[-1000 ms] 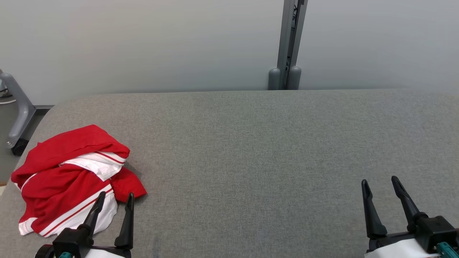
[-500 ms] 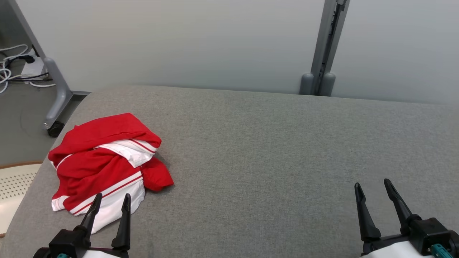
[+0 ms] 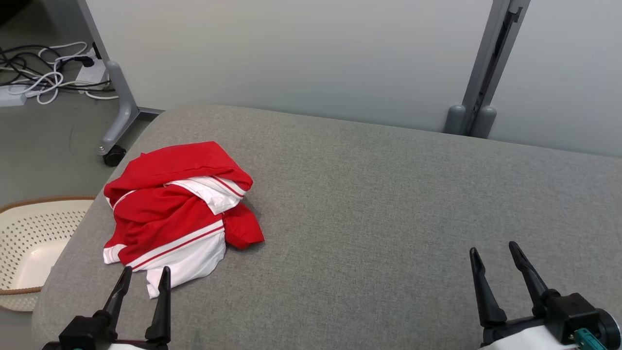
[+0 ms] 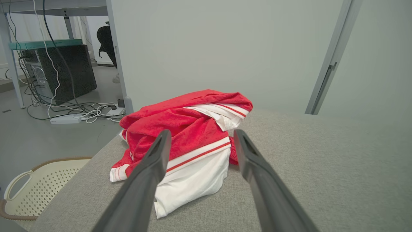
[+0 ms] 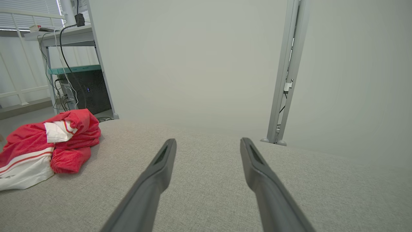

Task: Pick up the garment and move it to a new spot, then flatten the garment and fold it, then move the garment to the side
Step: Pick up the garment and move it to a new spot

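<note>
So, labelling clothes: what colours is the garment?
The garment is red and white, striped; clearest in left wrist view.

Our head camera has swung to the left, so everything in the head view has slid toward the right of the frame. The garment (image 3: 180,204), a second ago against the lower left edge, now lies higher and nearer the middle. The grey post (image 3: 486,73) has gone from upper middle to upper right. The far edge of the worktop (image 3: 388,204), level before, now slopes down to the right. A perforated cream basket (image 3: 29,243) has come in at the left edge, and floor cables (image 3: 43,78) at the upper left. The left pincer (image 3: 146,269) shows slightly lower.
</note>
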`<state>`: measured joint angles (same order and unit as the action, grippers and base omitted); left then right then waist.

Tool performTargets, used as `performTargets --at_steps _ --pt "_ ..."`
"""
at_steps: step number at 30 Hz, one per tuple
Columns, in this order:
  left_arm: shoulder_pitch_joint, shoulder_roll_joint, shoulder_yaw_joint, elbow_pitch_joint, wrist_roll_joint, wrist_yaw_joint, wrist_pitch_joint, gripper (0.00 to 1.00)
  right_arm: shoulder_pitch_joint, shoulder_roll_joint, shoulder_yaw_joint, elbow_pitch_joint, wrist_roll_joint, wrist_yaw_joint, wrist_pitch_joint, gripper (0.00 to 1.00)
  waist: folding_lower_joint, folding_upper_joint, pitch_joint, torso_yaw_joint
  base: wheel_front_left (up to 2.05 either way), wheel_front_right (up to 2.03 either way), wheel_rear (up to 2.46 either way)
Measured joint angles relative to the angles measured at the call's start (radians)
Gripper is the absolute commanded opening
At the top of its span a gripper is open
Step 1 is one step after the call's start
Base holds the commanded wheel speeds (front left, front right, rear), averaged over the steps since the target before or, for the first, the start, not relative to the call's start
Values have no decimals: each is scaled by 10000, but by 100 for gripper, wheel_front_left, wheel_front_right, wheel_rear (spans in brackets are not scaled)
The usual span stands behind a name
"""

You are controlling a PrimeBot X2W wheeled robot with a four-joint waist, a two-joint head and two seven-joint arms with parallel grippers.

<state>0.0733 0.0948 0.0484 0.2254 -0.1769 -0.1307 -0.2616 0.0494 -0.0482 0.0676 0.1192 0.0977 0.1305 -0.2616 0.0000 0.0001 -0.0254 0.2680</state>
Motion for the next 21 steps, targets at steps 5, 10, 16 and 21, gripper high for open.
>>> performTargets --at_steps 5,10,16,21 --pt "-68 -59 19 4 -188 0 0 100 -11 0 36 -8 -17 0 0 100 0 0 146 -4 0 0 0" --pt "-1564 46 -403 660 -644 -2 107 100 -363 -77 61 -98 -349 0 0 100 0 0 811 -15 0 0 0" --pt "-4269 437 -389 2153 -1352 -2 1496 100 -1046 -445 376 -182 -372 2 0 100 0 0 1915 -153 0 0 0" --pt "-6526 681 -61 3722 -1864 96 2523 100 -1519 -683 654 -117 -370 2 0 100 0 0 2941 -357 0 0 0"
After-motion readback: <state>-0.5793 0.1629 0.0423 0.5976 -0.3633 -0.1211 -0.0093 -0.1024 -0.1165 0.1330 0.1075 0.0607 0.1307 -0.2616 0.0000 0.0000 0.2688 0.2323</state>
